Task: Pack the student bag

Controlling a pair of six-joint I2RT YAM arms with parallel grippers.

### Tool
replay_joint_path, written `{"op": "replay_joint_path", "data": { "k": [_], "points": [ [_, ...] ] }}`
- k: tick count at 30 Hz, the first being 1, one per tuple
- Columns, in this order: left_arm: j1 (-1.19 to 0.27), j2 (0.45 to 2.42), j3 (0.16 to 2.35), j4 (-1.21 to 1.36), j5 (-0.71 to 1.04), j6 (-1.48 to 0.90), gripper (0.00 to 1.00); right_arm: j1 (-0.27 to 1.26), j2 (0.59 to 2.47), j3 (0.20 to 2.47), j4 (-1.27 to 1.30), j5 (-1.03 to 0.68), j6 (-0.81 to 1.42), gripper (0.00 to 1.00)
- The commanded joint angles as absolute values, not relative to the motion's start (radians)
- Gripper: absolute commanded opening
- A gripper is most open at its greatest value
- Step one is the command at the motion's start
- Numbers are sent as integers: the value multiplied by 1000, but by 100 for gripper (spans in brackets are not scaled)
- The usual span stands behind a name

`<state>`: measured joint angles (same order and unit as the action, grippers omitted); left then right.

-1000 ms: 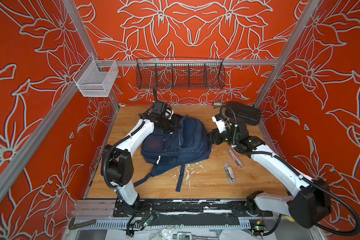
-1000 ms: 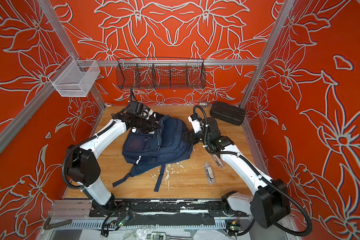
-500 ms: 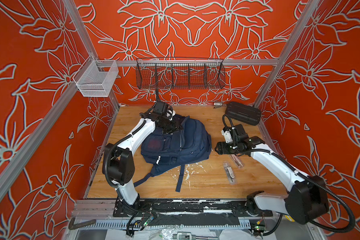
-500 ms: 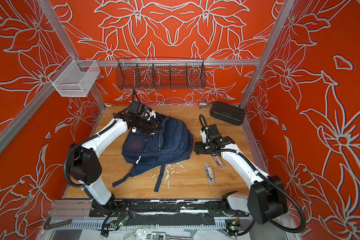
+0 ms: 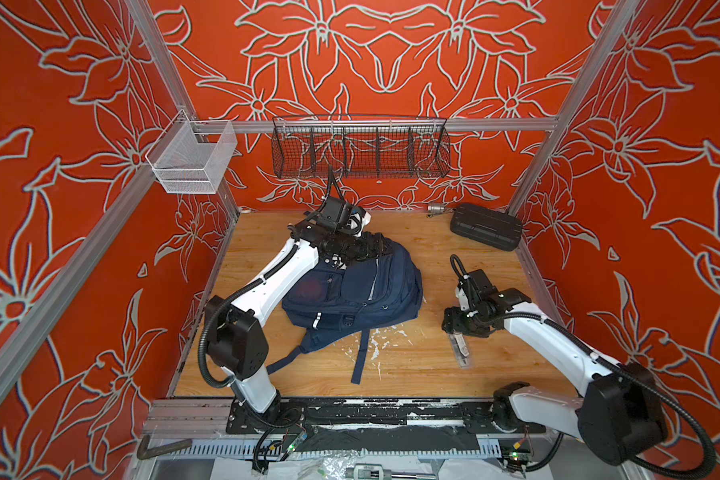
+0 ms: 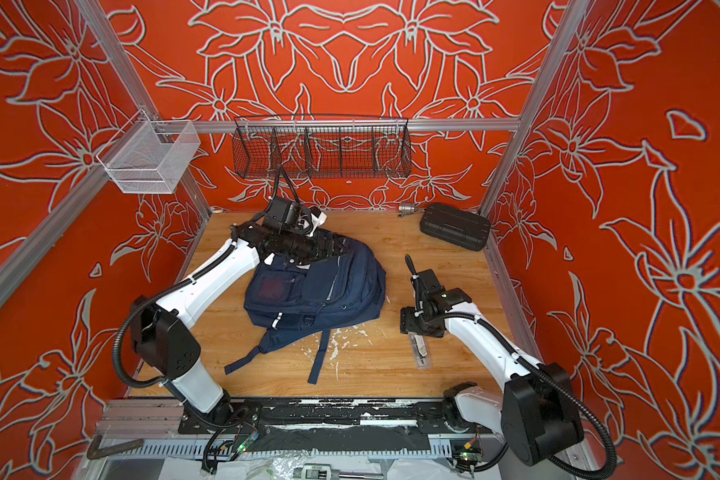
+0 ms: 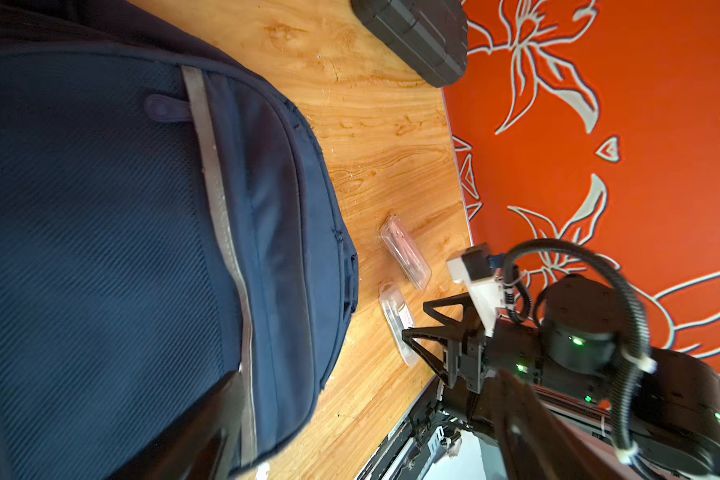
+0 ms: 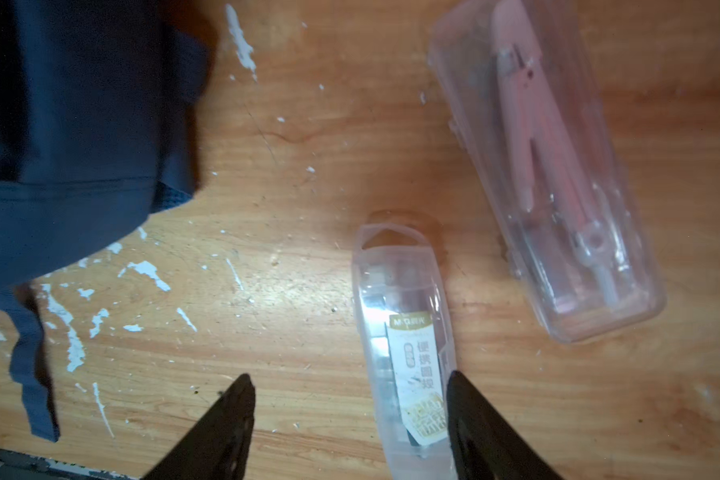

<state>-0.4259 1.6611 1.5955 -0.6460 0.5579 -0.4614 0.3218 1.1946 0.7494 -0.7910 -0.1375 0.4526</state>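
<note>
1. Position: the student bag (image 5: 350,291), a large navy blue fabric backpack with thin silver stripes, lies flat on the wooden table (image 5: 412,374), a little left of centre in both top views. Its top end points to the upper part of the frame, and its straps trail toward the lower edge.
2. The left gripper (image 5: 381,248) is at the top end of the bag. In the left wrist view its dark fingers (image 7: 208,424) are blurred but stand well apart, with only bag cloth and table between them. I judge it released, holding nothing.
3. The right gripper (image 8: 350,374) is right of centre in both top views, apart from the bag. Its fingers are spread over a small clear plastic case with a white label (image 8: 408,345). I cannot tell whether a finger touches it.
4. A second clear plastic case with a pink compass (image 8: 549,174) lies just beside the first, in the upper right of the right wrist view.
5. A black ribbed hard case (image 5: 485,226) sits in the upper right of the table, well apart from the bag.
6. Handling, as I judge it: the bag is soft and will sag and fold when lifted. It is not fragile and not slippery, but it is probably the heaviest thing here. A pinch on flat cloth would only raise a fold. A better hold is at the top end or on a zip pull (image 7: 163,109). The loose straps may drag or catch. The pictures do not show whether the main zip is open.
</note>
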Motion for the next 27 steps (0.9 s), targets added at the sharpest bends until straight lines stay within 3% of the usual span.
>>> {"op": "replay_joint_path", "data": {
  "k": [1,3,10,17,22,27],
  "points": [
    [-433,1580,1557,-627,518,-424,93,335,1185,721,-833,-110,533,73],
    [-440,1548,1528,-612,492,-401,99,343,1190,700,-825,-111,557,72],
    [-474,1467,1450,-590,313,-325,97,380,1183,617,-801,-64,641,71],
    [-473,1451,1348,-467,356,-358,97,401,1213,563,-740,-85,689,70],
    [-454,1534,1468,-646,375,-363,97,404,1252,567,-722,-86,683,69],
    [-456,1536,1482,-657,369,-356,97,406,1287,574,-688,-100,688,63]
  ]
}}
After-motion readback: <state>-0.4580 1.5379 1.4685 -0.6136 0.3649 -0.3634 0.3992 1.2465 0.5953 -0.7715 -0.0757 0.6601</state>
